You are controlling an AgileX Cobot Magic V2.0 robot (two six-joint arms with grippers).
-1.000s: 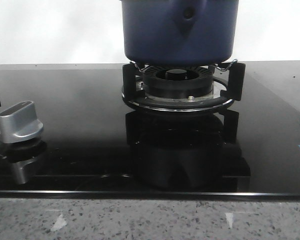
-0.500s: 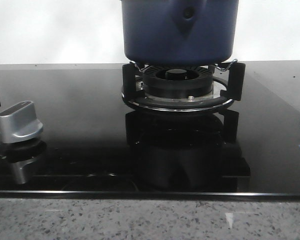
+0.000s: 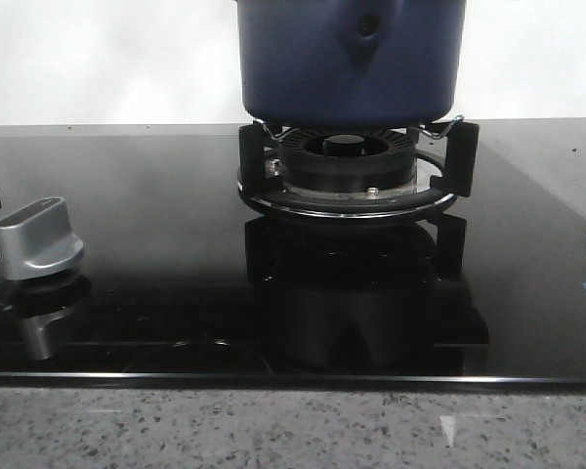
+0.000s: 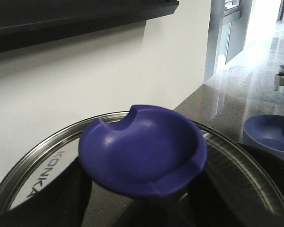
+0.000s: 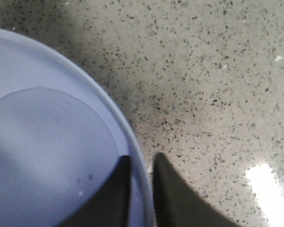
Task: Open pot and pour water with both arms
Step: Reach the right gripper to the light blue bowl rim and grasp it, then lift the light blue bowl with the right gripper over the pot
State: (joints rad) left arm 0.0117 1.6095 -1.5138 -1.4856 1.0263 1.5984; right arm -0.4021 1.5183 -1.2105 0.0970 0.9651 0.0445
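The dark blue pot (image 3: 352,59) stands on the black burner grate (image 3: 347,191); its top is cut off by the frame. In the left wrist view my left gripper (image 4: 146,205) is shut under the blue cup-shaped knob (image 4: 142,149) of the glass lid, whose steel rim (image 4: 35,153) reads KONKA. The fingertips are hidden below the knob. My right gripper (image 5: 142,165) is shut on the rim of a pale blue bowl (image 5: 47,142), one finger inside and one outside. Neither gripper shows in the front view.
A silver stove knob (image 3: 37,239) sits at the left of the black glass hob (image 3: 156,225). Speckled stone counter (image 5: 217,71) lies under the bowl. The left wrist view shows a blue bowl (image 4: 267,132) and a white wall (image 4: 85,80).
The pot and grate have not moved. A dark shape at the right edge of the front view has stayed in place.
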